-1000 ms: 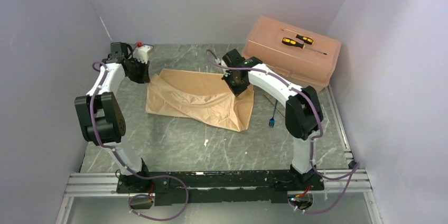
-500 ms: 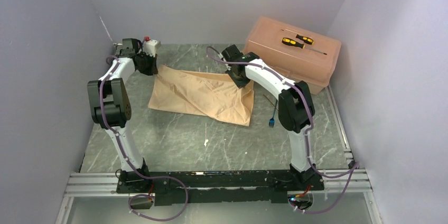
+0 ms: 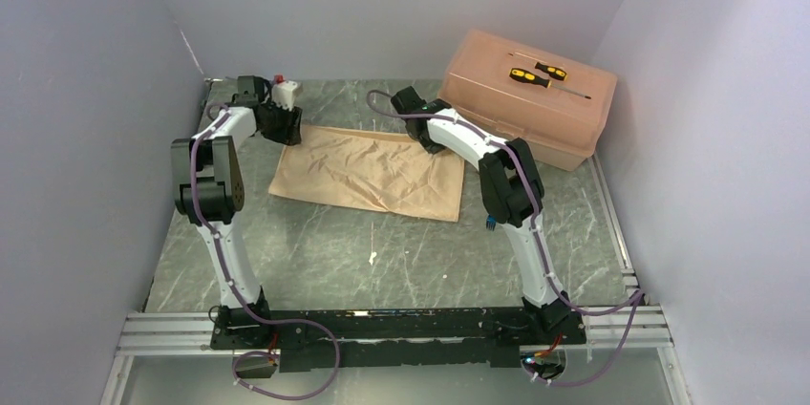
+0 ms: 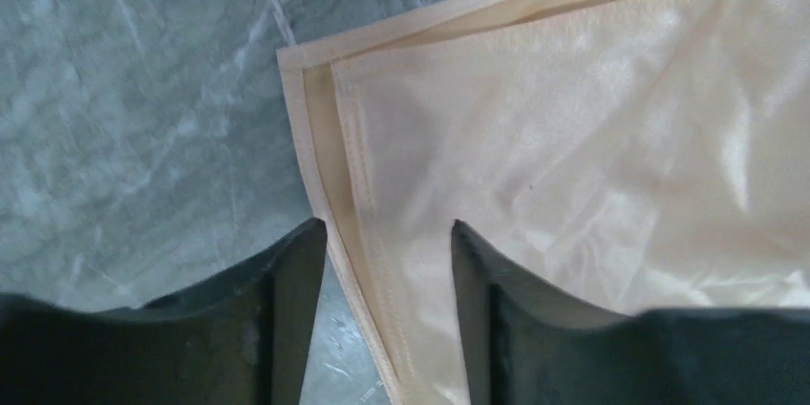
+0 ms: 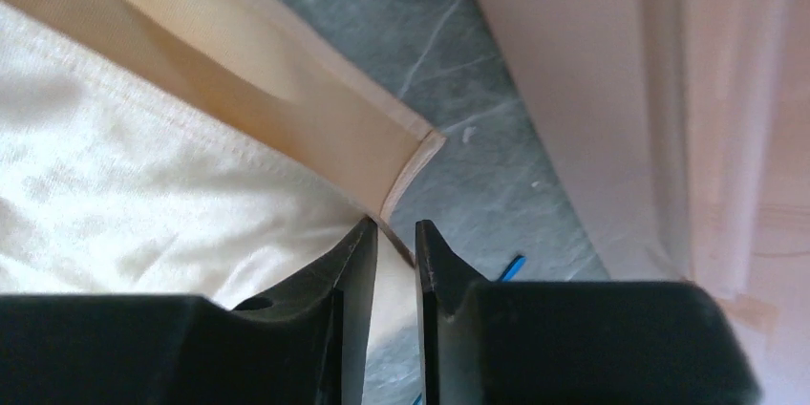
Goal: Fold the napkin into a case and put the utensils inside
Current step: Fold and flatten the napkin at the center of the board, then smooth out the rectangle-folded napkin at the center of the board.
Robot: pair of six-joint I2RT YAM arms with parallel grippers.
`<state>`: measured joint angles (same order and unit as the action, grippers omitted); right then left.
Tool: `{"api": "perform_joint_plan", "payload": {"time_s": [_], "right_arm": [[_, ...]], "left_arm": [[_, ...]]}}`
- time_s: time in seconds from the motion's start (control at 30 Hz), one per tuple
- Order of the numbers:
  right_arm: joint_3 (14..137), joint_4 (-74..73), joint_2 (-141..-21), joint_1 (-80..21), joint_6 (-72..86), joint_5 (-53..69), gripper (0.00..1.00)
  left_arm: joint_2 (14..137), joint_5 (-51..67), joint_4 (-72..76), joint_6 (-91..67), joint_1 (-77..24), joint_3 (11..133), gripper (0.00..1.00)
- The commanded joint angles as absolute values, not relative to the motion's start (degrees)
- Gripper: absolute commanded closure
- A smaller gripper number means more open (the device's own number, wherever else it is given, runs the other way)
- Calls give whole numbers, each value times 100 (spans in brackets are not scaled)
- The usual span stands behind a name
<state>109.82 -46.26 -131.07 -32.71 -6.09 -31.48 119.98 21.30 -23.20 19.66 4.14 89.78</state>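
We see both arms reaching far over the desk [image 3: 315,243], wrists dipped to the napkin [image 3: 368,171], which lies flat and doubled. Our left pincer [image 4: 387,243] gapes astride its left hem, clamping nothing. The right pincer [image 5: 394,233] is barely parted, the corner hem loose at its tips.

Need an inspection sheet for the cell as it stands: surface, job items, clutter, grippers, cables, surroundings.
Surface: marble table, one white speck.
Job's things: napkin folded in half, lying flat; utensils mostly hidden, only a blue bit shows.
Clutter: pink box with screwdrivers on its lid.
Grippers: left gripper open, straddling napkin's far left edge; right gripper jaws narrowly apart at its far right corner.
Cables: purple cables along both arms, looped at the bases.
Surroundings: plain walls on three sides.
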Motion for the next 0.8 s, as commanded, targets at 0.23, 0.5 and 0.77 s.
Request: {"api": "perform_joint_plan", "payload": {"time_s": [0.23,0.5,0.77], "right_arm": [[10861,-4293,-12530,-3573,-220,-4189,51],[8675,-4003,-11061,-4081,1059,-3529,42],[7093,-3279,-10219,-4229,1909,-2373,44]], "left_arm": [[10573,2197,-3829,2968,609,8417,6],[10198,2486,-5237,4082,945,7570,12],[10455,2570,-4881,3617,1239,7268,18]]}}
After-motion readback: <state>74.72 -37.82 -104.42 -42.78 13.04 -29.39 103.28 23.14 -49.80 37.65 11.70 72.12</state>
